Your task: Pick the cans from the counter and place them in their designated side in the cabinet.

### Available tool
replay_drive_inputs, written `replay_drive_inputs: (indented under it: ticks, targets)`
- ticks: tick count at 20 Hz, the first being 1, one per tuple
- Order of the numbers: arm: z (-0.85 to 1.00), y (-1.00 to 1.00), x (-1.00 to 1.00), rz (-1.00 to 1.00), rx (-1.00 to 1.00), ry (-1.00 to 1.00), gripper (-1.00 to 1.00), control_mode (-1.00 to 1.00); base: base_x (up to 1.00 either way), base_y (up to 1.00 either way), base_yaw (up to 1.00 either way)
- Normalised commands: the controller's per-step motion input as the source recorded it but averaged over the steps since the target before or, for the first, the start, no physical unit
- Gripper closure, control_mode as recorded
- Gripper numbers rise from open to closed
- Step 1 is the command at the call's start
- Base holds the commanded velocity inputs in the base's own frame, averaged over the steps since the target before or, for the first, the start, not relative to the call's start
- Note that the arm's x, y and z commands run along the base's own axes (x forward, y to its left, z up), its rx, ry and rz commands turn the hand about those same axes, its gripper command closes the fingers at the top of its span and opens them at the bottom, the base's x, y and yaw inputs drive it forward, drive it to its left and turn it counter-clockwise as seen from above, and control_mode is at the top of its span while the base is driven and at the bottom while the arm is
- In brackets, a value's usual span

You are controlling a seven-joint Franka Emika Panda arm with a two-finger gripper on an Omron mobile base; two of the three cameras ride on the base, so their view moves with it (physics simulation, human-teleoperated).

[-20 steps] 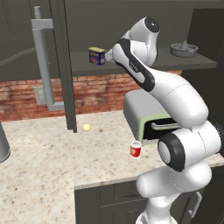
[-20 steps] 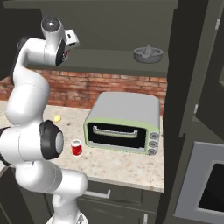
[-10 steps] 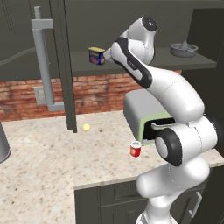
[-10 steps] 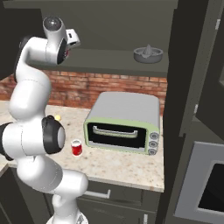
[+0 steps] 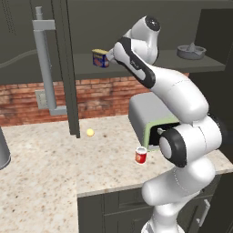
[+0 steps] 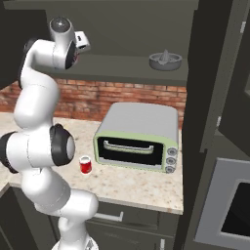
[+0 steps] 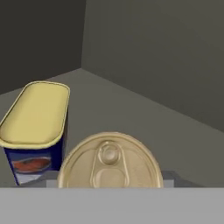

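Looking into the cabinet (image 5: 136, 63), you see one can (image 7: 109, 162) by the tin (image 7: 37, 127) at ten o'clock. The can is in the end effector's grip. The red can (image 5: 140, 156) waits on the counter (image 5: 50, 159).

Red can (image 5: 140, 156) with white rim on beige speckled counter (image 5: 50, 166); blue-and-yellow tin (image 7: 36, 129); gold-lidded can (image 7: 109, 161)

Two round cans, a red one (image 5: 141, 156) and a gold-lidded one (image 7: 109, 162); one blue tin (image 5: 100, 58); one toaster oven (image 6: 137, 137); one yellow ball (image 5: 90, 132); one juicer (image 6: 165, 60)
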Motion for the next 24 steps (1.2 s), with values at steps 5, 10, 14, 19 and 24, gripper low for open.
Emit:
replay_drive_inputs:
  ticks: [5,10,14,19,24]
  targets:
    - [0.00,0.01,0.43,0.00,0.00,0.00,-1.00,-1.00,0.00,0.00,0.00]
    - [0.00,0.01,0.44,0.00,0.00,0.00,-1.00,-1.00,0.00,0.00,0.00]
    - [0.07,0.02,0.14,0.00,0.00,-0.01,-1.00,-1.00,0.00,0.00,0.00]
    - [0.18,0.00,-0.16,0.00,0.00,-0.05,-1.00,-1.00,0.00,0.00,0.00]
    - [0.06,0.00,-0.31,0.01,0.00,-0.06,-1.00,-1.00,0.00,0.00,0.00]
